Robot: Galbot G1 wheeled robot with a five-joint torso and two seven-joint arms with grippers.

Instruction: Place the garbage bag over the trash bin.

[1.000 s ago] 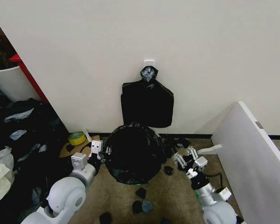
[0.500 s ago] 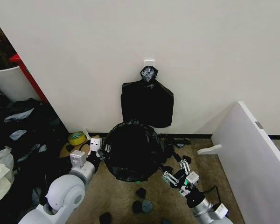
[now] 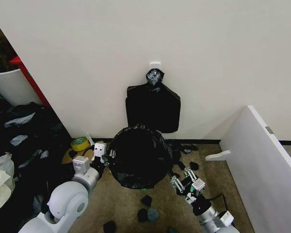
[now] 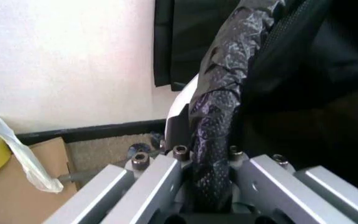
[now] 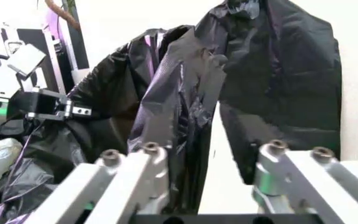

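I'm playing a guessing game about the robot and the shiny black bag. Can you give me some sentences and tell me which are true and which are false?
1. The glossy black plastic garbage bag already drapes over the round bin by the wall. True.
2. The left gripper is clamped on a bunched fold of that bag at the bin's left side. True; the left wrist view shows the plastic squeezed between its fingers.
3. The right gripper is shut tight on the bag. False; its fingers are spread apart, beside the bag's right side.
4. The flat bunch of black bags with a knotted top lies on the floor. False; it hangs on the wall above the bin.
5. A roll of yellow tape lies on the floor left of the bin. True.
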